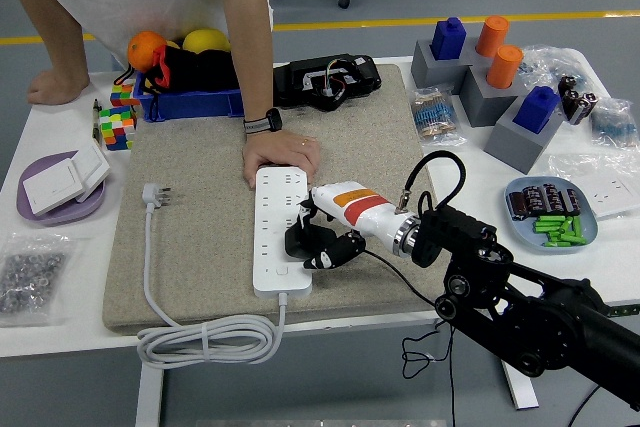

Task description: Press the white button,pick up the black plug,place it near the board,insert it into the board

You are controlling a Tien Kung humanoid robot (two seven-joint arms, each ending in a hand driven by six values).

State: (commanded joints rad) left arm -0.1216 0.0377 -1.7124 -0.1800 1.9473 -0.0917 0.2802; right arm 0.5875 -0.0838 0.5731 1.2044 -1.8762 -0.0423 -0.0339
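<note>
White power strip (281, 230) on grey mat (200, 217), right hand (322, 244) clenched around black plug (300, 240) at strip's right edge, person's hand (281, 157) pressing strip's far end, blue plate (590, 234) right of strip holding green batteries (559, 229), purple plate (45, 209) left holding white switches (65, 178).

A blue bin (190, 103) with an orange (146, 47) and a lemon (206, 40) stood at the tabletop's (60, 137) far edge. Near the left edge lay a purple plate (45, 213); toward the right edge, a tray of green pieces (556, 225) and grey blocks (480, 77).
</note>
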